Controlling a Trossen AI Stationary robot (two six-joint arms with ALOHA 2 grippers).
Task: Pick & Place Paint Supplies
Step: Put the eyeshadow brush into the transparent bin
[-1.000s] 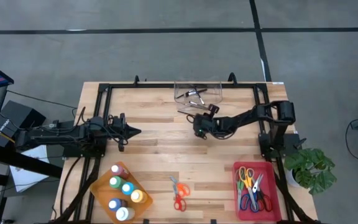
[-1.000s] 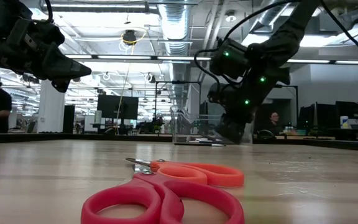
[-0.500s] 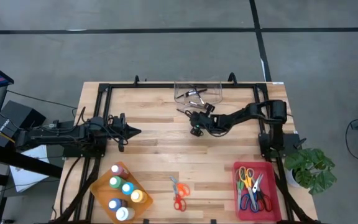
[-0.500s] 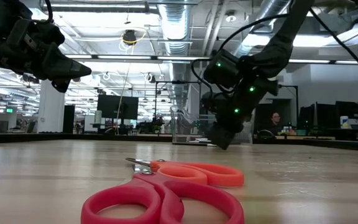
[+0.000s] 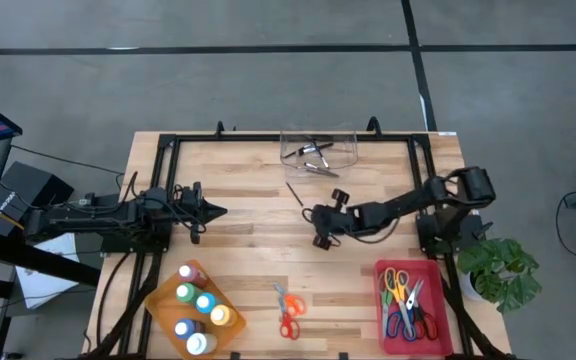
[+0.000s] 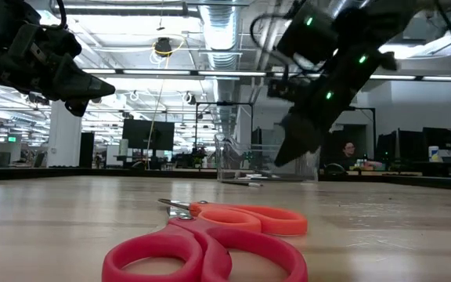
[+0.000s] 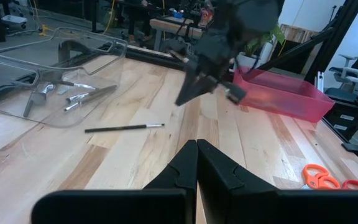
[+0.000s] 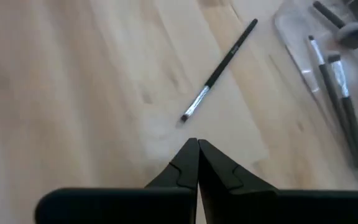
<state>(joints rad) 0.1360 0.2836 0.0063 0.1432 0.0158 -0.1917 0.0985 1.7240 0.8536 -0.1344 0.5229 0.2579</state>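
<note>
Right tool [image 5: 320,240] clenched empty above surface [image 5: 258,225], loose brush [image 5: 295,192] lying nearby beside clear bin [image 5: 318,150], left tool [image 5: 218,211] clenched & idle; risk: thin flat brush slips or skids when pinched.

A wooden table [image 5: 258,235] is seen carrying a clear bin [image 5: 318,153], a loose brush [image 5: 295,192], red scissors [image 5: 287,311], an orange bottle tray [image 5: 160,306] and a pink bin [image 5: 380,312]
</note>
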